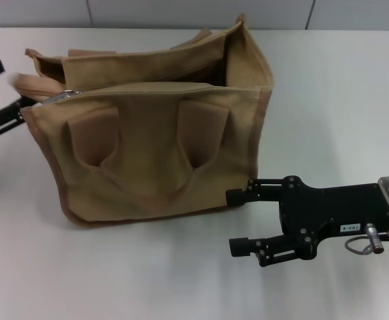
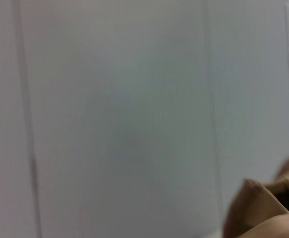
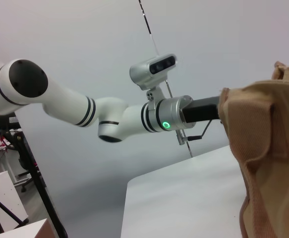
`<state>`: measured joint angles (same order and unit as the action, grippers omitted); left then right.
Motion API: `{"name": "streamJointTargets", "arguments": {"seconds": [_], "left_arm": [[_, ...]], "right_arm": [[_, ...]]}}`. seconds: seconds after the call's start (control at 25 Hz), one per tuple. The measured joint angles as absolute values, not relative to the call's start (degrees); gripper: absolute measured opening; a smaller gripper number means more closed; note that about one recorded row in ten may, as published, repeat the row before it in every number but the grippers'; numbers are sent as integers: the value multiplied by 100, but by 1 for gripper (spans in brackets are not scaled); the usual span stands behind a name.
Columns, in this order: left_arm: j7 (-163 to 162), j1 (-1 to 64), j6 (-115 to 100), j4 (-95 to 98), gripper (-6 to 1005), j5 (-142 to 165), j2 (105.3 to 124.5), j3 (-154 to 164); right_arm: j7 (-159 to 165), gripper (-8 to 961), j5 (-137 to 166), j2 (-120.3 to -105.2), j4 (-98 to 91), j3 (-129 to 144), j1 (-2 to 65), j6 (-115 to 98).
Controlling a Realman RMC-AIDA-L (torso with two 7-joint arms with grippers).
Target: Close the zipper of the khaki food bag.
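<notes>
1. On the white tabletop (image 1: 327, 80) stands the khaki food bag (image 1: 154, 153), upright and boxy, its front panel with two looped handles facing the head camera.
2. Along the bag's top edge runs the zipper (image 1: 71, 94); its silver slider sits near the bag's left end, and the rest of the mouth toward the right gapes open.
3. At that left end the left gripper (image 1: 1, 93) is partly cut off by the frame edge — its dark fingers look spread, one above and one below, right beside the bag's corner and a pale flap of fabric. Whether they touch the cloth I cannot tell.
4. Near the bag's lower right corner the right gripper (image 1: 237, 221) lies level just above the tabletop, its fingers spread with nothing between them; the upper fingertip is just beside the bag's bottom trim.
5. From the right wrist camera the bag's side fills one edge, and the left arm (image 3: 75, 106) reaches in behind it — a green light glows on its wrist.
6. Only a corner of tan fabric shows in the left wrist view.
</notes>
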<state>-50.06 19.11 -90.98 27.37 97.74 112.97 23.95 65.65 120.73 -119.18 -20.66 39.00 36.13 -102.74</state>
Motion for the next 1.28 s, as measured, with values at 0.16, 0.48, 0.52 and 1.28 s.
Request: {"name": "streamJointTargets", "arguments": {"seconds": [0.16, 0.48, 0.52, 1.28], "left_arm": [[-4850, 1892, -9170, 2716, 822, 9800, 11341, 2342], [-4589, 1950, -9181, 2728, 821, 9810, 11437, 2481], [-4548, 1964, -9196, 2730, 821, 9817, 11441, 2502], [-4465, 1912, -10017, 2686, 142, 9771, 11512, 2074]], "right_arm": [[6572, 819, 12069, -11918, -2059, 3893, 3613, -10274], [6574, 819, 12046, -11918, -2058, 3893, 3615, -10274], [6574, 819, 12033, -11918, -2060, 3893, 3617, -10274], [7076, 818, 11375, -11898, -2128, 3882, 3655, -10911]]}}
